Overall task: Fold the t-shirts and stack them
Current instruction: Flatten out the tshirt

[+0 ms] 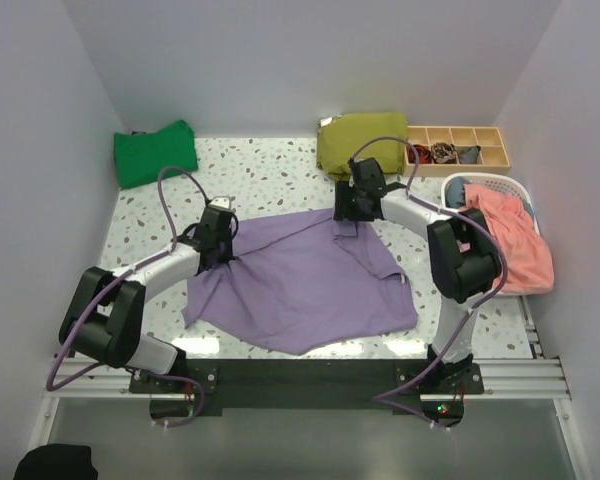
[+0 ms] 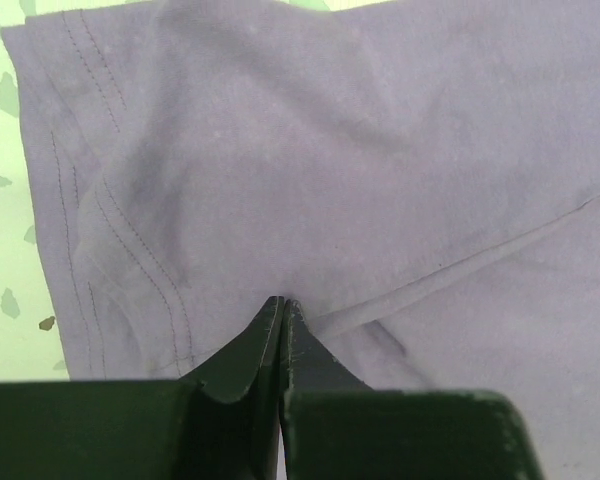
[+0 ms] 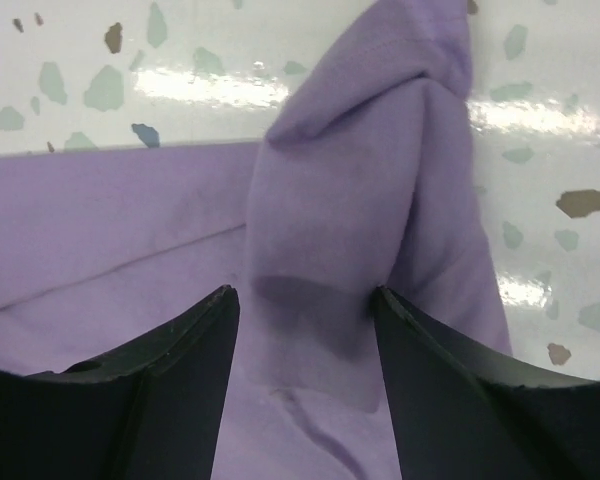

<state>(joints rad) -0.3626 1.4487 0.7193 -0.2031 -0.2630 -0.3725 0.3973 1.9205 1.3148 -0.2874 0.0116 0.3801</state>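
On the speckled table [image 1: 270, 185], the lavender t-shirt [image 1: 300, 285] was seen spread open and somewhat askew, near the middle and between the two arms. Its left edge was met by the left gripper [image 2: 281, 308]. In the left wrist view the fingers were pressed tightly together on a pinch of the purple cloth, with creases running out from the tips and a double-stitched hem curving to one side. The shirt's far right corner was reached by the right gripper [image 3: 304, 292]. Its fingers were held apart, and a raised, rumpled ridge of the fabric was seen standing in the gap between them, with bare table beyond. Whether that ridge was pressed by either finger could not be told.

A bright green t-shirt [image 1: 156, 153] was seen folded in the far left corner, well apart from the purple one. An olive bundle [image 1: 362, 145] was laid at the far edge, just beside a wooden divided tray [image 1: 458, 129]. Nearer on the right, a coral cloth [image 1: 515, 240] was draped over a white basket [image 1: 485, 181].
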